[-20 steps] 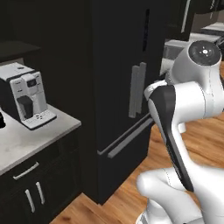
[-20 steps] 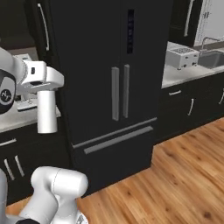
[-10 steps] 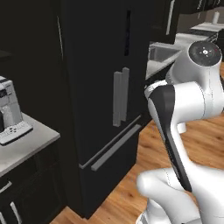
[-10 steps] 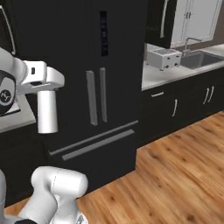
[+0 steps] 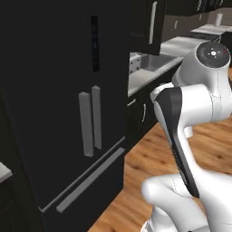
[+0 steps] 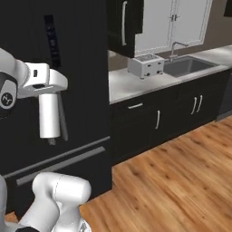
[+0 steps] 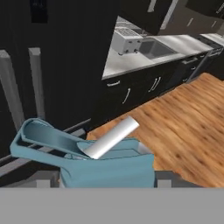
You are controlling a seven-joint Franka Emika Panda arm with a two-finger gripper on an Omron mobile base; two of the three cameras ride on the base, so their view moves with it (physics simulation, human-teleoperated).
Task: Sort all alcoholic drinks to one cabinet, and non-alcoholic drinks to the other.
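While the pincer (image 6: 49,106) grips it, the white flask (image 6: 49,117) hangs upright (light-blue lid (image 7: 83,157) topmost) before the fridge (image 6: 63,68).

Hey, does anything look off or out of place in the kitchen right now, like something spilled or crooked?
Nothing looks spilled, broken or crooked. The white flask hangs upright from the gripper in front of the black fridge, its light-blue spout lid flipped open. The toaster sits square on the counter beside the sink.
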